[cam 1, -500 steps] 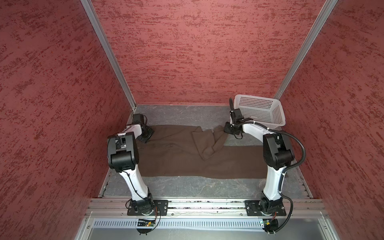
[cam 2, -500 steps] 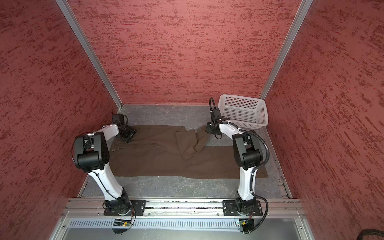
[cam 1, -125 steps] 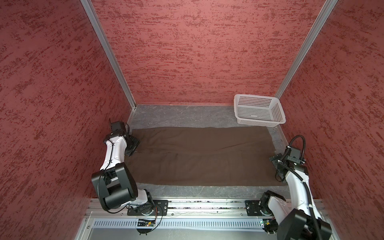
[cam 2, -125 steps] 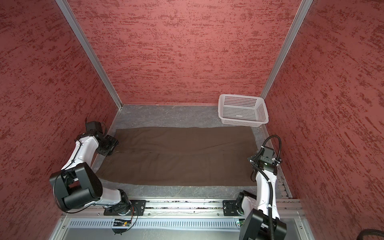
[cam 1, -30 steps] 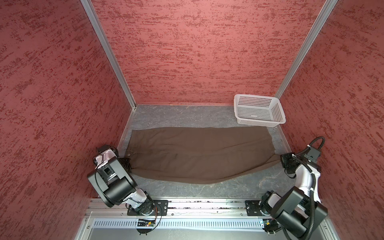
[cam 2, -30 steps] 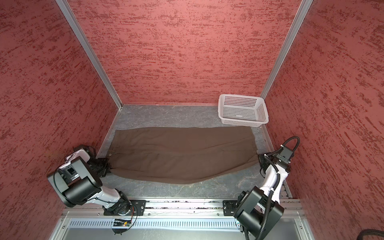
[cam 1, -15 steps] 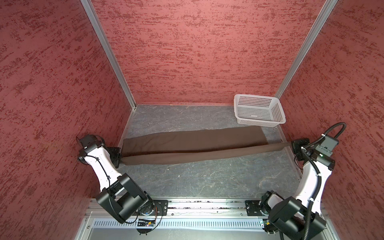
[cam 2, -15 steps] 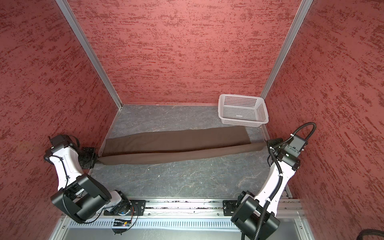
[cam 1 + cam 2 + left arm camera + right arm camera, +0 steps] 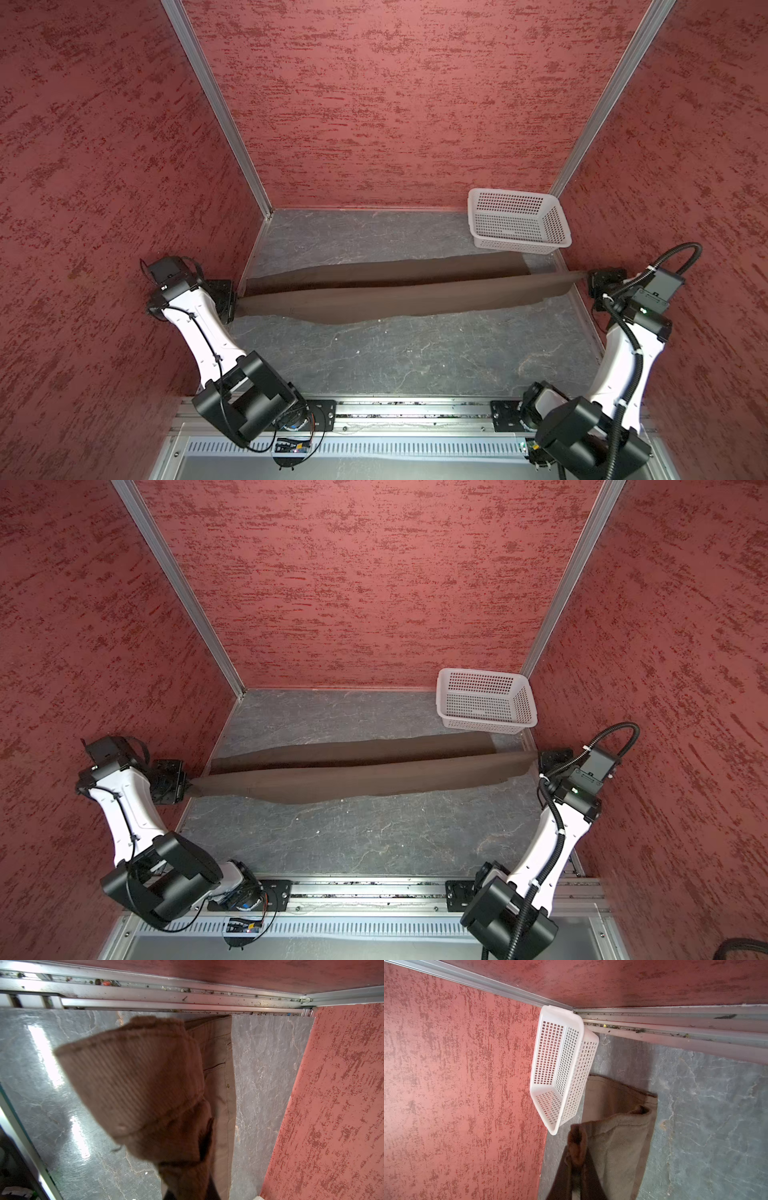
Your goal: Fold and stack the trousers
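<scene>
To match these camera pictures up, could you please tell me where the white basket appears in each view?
In a top view: white basket in the far right corner.
In a top view: white basket, same corner.
Left wrist: not identifiable.
Right wrist: white basket mid-picture, beside the red wall.
Shared landmark: trousers, whose end lies by it.

Rough, red-mottled walls (image 9: 395,104) meet at bare aluminium corner posts (image 9: 217,108) around a grey, marble-veined tabletop (image 9: 395,361), glossy under bright light, with a metal rail (image 9: 415,409) along its near edge.
</scene>
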Controlling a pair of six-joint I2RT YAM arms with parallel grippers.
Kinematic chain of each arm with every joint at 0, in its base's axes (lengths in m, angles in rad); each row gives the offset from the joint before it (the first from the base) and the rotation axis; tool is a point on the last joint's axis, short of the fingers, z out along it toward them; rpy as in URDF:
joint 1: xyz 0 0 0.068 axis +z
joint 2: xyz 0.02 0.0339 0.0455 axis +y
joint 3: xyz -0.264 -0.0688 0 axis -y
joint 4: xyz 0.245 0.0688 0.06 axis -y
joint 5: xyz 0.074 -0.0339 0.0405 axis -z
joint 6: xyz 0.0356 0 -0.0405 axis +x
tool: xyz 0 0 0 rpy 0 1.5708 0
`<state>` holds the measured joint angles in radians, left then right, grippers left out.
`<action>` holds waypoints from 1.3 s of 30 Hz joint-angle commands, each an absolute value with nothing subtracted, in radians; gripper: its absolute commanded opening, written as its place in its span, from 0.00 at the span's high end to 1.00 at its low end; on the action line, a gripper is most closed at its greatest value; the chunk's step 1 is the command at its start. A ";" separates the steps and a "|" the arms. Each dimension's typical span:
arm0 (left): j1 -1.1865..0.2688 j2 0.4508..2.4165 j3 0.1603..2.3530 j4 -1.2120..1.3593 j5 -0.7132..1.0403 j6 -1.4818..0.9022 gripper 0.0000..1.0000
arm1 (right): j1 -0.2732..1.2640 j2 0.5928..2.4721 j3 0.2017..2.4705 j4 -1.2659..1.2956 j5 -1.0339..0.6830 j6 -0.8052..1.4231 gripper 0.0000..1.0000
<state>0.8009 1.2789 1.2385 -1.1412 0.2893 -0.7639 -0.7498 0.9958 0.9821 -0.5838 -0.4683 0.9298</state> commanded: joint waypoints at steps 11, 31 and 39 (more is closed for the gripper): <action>0.734 1.376 1.273 -0.978 0.177 -0.788 1.00 | -0.742 1.042 0.889 -0.364 -0.389 1.019 1.00; 0.558 1.651 1.428 -0.913 0.085 -0.834 1.00 | -0.599 1.364 0.972 -0.235 -0.296 1.029 1.00; 0.507 1.744 1.430 -0.865 0.066 -0.851 1.00 | -0.544 1.509 1.004 -0.166 -0.261 1.001 1.00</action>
